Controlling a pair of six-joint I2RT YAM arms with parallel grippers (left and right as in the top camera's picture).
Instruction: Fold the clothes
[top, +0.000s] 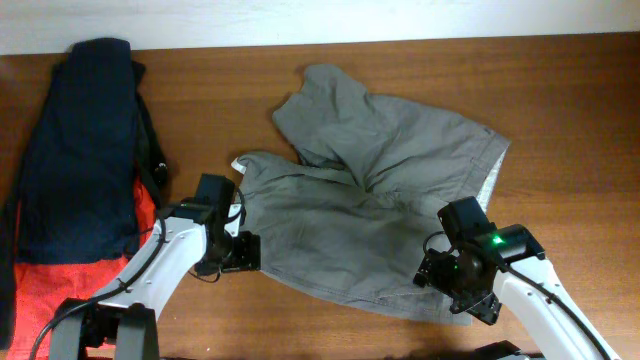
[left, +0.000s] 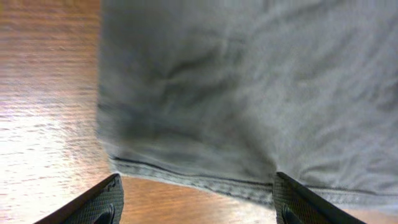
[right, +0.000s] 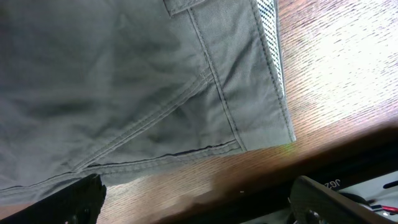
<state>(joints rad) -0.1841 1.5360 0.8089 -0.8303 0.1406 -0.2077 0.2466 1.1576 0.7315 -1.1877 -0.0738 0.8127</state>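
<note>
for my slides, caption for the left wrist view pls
Open left gripper above the hem of grey shorts on a wooden table.

Left wrist view: you see shorts (left: 249, 93) blurred, cut by top and right edges; fingertips (left: 102, 202) cut by bottom edge. Overhead: red garment (top: 70, 285) mostly hidden under navy garment (top: 85, 150).

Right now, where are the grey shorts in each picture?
Overhead: the grey shorts lie spread in the middle.
Left wrist: they fill most of the picture, hem along the bottom.
Right wrist: they fill the upper left, corner pointing lower right.
Shared landmark: the brown wooden table beside the cloth in every view.
</note>
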